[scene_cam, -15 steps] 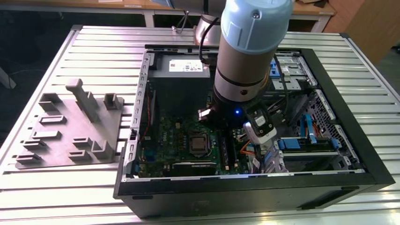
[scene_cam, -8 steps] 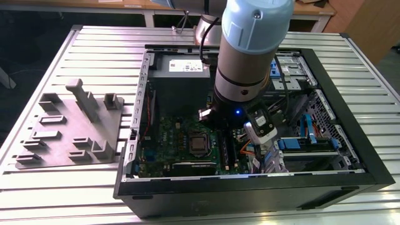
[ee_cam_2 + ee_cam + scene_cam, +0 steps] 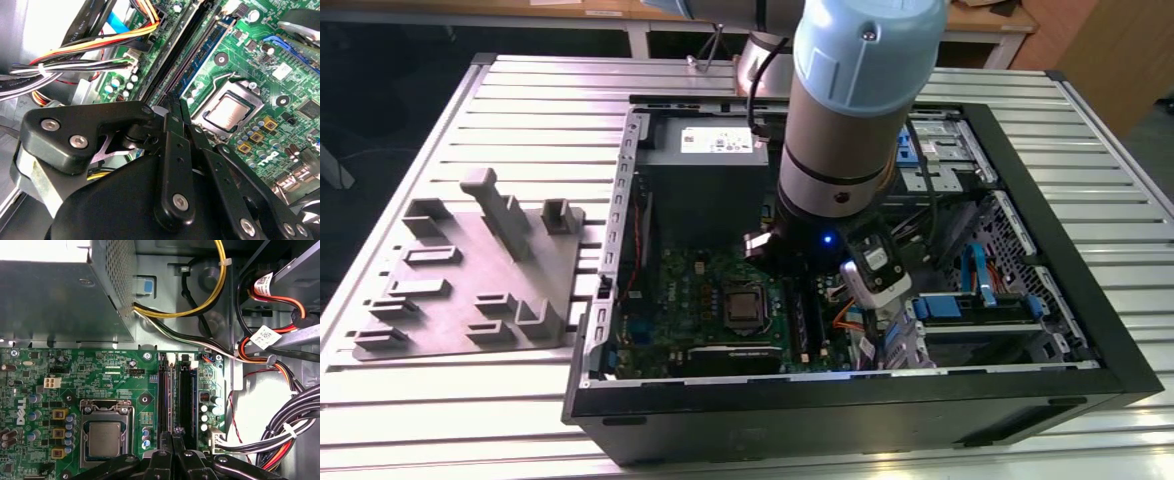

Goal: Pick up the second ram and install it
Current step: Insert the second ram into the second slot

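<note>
Pincer: black two-fingered gripper [image 3: 175,102], clenched, its slim tips drawn together and set down on the row of memory slots; whether a stick is nipped between them I cannot tell.
Second ram: the second ram [image 3: 175,400] seems to be the thin dark strip that runs edge-on straight out from the tips, along the slot row. Seen edge-on like this, I cannot surely tell it from the slot itself.
Slots: long black slot strips [image 3: 165,400] with pale end latches, lying side by side, just beside a dark blue strip on the cable side.
Board: flat green motherboard [image 3: 100,375] studded with small round capacitors, lying on the floor of the case.
Processor: square silver processor [image 3: 104,436] in a metal-framed socket, near the slots; in the exterior view it sits at eight o'clock from the wrist.
Power supply: grey perforated metal power supply box [image 3: 707,145], at eleven o'clock inside the case in the exterior view.
Cables: bundle of yellow, black, white and red cables [image 3: 210,295] leaving the power supply and curving past the slot ends.
Arm: pale blue and silver robot arm [image 3: 854,100], reaching down from twelve o'clock into the middle of the case.
Case: black open-sided computer case [image 3: 854,410], lying flat on the table.
Table: slatted silver metal table [image 3: 534,110].
Holder: grey moulded plastic holder [image 3: 467,270] with upright blocks, at nine o'clock from the case, just beside it.
</note>
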`<state>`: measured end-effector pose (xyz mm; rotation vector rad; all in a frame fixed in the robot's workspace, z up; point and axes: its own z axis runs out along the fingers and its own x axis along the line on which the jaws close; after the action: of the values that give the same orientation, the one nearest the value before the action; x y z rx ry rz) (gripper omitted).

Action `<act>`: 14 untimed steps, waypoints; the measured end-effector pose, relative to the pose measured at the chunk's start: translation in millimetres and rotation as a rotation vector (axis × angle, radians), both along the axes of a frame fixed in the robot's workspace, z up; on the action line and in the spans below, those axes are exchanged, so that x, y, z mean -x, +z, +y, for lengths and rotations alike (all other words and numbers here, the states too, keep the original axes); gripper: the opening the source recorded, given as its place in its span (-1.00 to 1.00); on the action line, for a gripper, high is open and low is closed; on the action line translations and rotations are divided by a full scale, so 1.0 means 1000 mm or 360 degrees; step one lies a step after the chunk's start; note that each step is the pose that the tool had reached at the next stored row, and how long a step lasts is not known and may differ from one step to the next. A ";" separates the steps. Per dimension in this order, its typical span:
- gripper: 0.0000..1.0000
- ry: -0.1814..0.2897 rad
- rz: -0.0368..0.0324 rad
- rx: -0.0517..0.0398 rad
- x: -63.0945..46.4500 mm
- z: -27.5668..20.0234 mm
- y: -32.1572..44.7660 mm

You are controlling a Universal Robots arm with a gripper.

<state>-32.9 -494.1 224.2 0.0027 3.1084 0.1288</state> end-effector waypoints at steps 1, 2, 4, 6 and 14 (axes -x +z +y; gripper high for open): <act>-0.76 -0.0002 0.0000 0.0000 0.000 0.0000 0.0000; -0.76 -0.0006 0.0000 0.0000 0.000 0.0000 0.0000; -0.76 -0.0013 0.0000 0.0000 0.000 0.0000 0.0000; -0.76 -0.0019 0.0000 0.0000 0.000 0.0000 -0.0001; -0.76 -0.0025 0.0000 0.0000 0.000 0.0000 -0.0016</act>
<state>-32.4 -494.2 222.5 0.0271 3.1078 0.1280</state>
